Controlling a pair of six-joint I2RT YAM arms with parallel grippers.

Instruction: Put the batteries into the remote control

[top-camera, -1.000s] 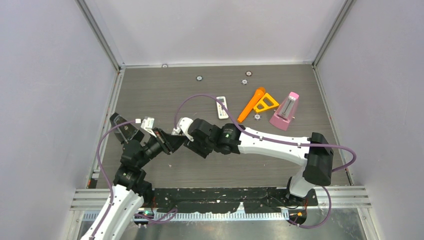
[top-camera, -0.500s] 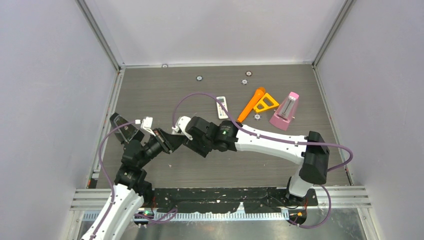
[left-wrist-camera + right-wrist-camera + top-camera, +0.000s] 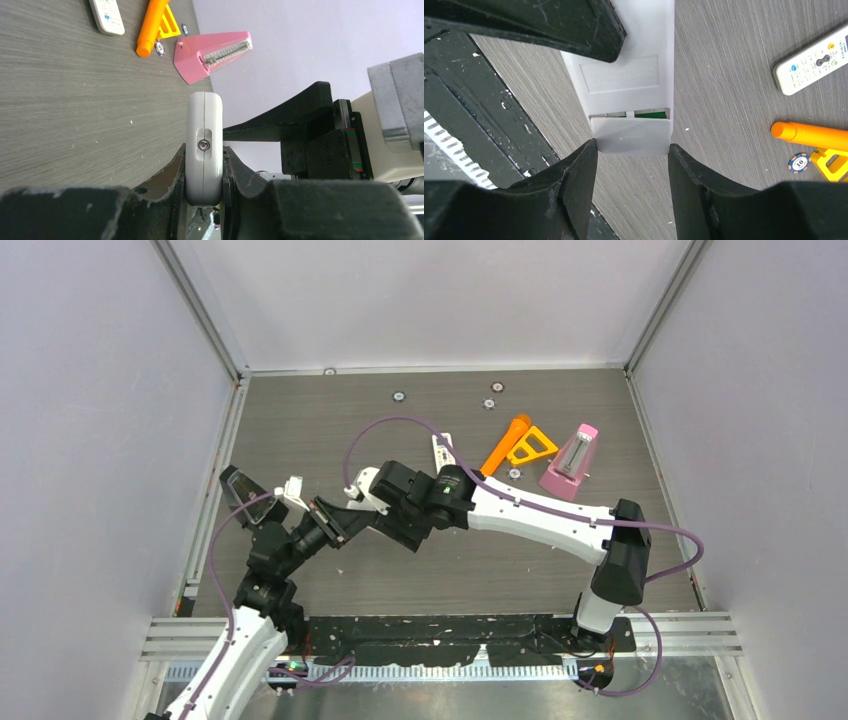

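Grey wood-grain tabletop (image 3: 300, 430), pale matte walls. Left gripper (image 3: 204, 172) is clamped on the smooth white remote (image 3: 204, 130), which stands on edge between its black fingers, between the two arms. Right gripper (image 3: 631, 146): I see both fingers pressed against the sides of the rounded battery cover (image 3: 631, 136). The cover sits offset, leaving a narrow slot. One green battery (image 3: 649, 114) shows in that slot. A second remote (image 3: 811, 60) lies flat, well apart.

white remote (image 3: 204, 120) pinched in left claw (image 3: 204, 161), pink metronome (image 3: 212, 52) beyond
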